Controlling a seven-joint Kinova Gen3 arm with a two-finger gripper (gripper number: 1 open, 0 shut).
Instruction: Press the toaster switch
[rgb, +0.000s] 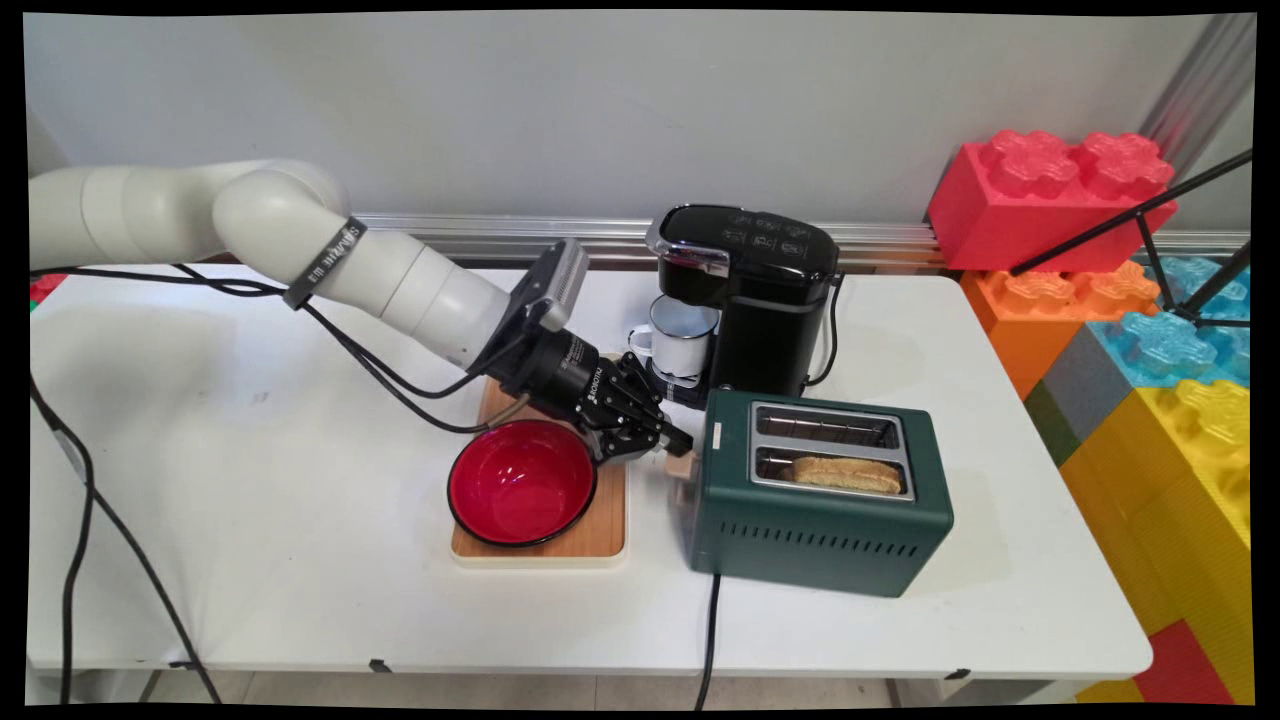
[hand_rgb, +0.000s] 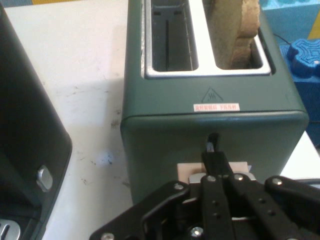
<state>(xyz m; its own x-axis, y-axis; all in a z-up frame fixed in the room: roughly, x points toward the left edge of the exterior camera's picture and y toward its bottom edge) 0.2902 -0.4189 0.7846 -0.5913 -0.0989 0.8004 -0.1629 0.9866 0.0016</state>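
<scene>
One toaster lever (hand_rgb: 192, 170), tool-hidden (hand_rgb: 215, 167).

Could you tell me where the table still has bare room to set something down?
The table is bare left of the cutting board and along its front edge. It is crowded where the gripper, toaster and coffee machine meet.

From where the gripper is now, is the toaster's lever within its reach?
Probably yes. The gripper is already at the lever on the end face of the green toaster, with nothing between them. The red bowl sits behind it, clear of the way.
</scene>
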